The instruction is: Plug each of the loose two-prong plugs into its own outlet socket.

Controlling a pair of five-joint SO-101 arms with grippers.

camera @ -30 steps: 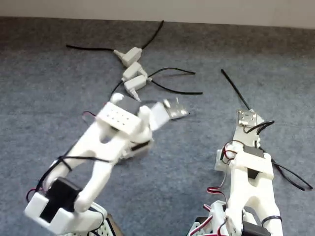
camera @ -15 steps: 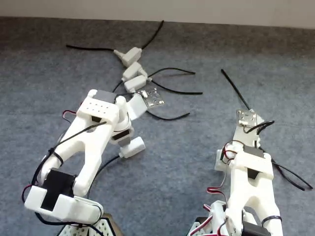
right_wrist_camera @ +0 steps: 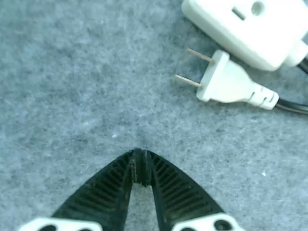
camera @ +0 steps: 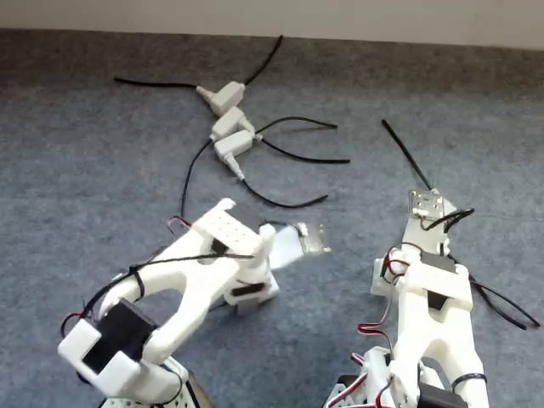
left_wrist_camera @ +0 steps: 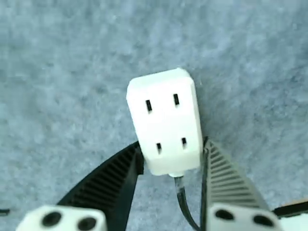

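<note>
On grey carpet (left_wrist_camera: 57, 53), left claw (left_wrist_camera: 172, 147) grips the outlet socket (left_wrist_camera: 163, 108).

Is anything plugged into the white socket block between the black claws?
No, empty: both slot pairs on the socket block show open, with no plug in them.

Left arm (camera: 195, 280): stretched low and slanting in toward the middle. My left gripper (left_wrist_camera: 171, 156) clamps a white socket block (left_wrist_camera: 163, 115), one ribbed finger on each side. Right arm (camera: 433, 297): reaches straight forward. My right gripper (right_wrist_camera: 142, 168) is empty, fingertips pressed together.
</note>
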